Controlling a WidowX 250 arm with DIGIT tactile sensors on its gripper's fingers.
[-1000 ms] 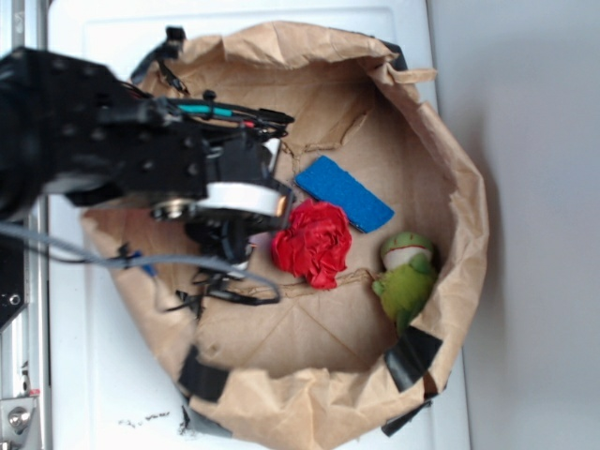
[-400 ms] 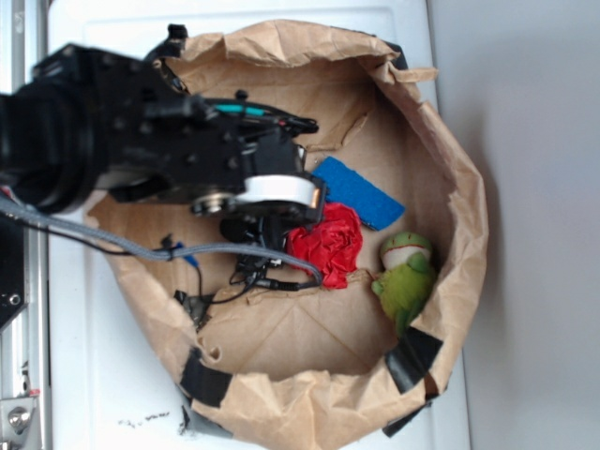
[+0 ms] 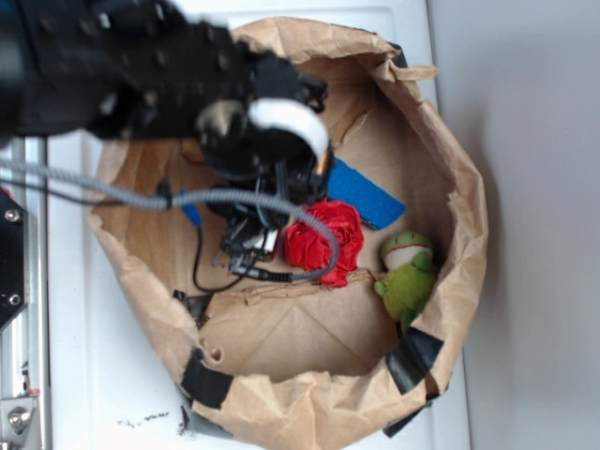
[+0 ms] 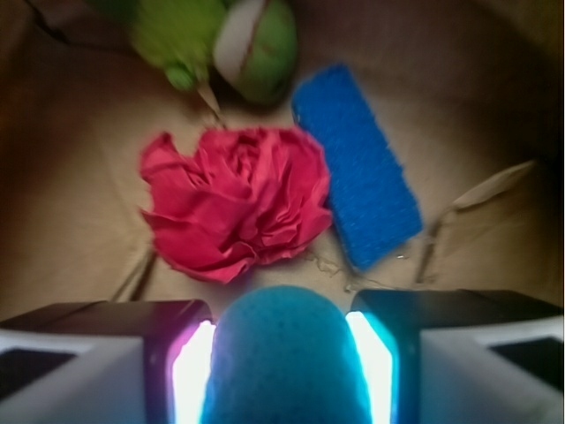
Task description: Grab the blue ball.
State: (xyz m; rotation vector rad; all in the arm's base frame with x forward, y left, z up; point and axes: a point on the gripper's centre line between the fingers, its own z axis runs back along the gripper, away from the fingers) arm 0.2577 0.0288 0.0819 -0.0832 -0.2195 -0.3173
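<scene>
I see my gripper (image 4: 282, 353) clamped on the blue ball (image 4: 281, 358) inside the paper bag (image 3: 464, 216) on a white table (image 3: 103, 375); just beyond it a red wad (image 4: 234, 203), blue block (image 4: 357, 168), green toy (image 4: 221, 40).

Teal-blue ball (image 4: 281, 358), red wad (image 4: 234, 201), darker blue block (image 4: 356, 162), green toy (image 4: 221, 40).

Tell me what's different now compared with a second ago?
The arm has swung up and to the right in the outside view, over the paper bag. In the wrist view the blue ball sits between the gripper fingers, apparently gripped. The red wad, blue block and green toy have barely shifted.
</scene>
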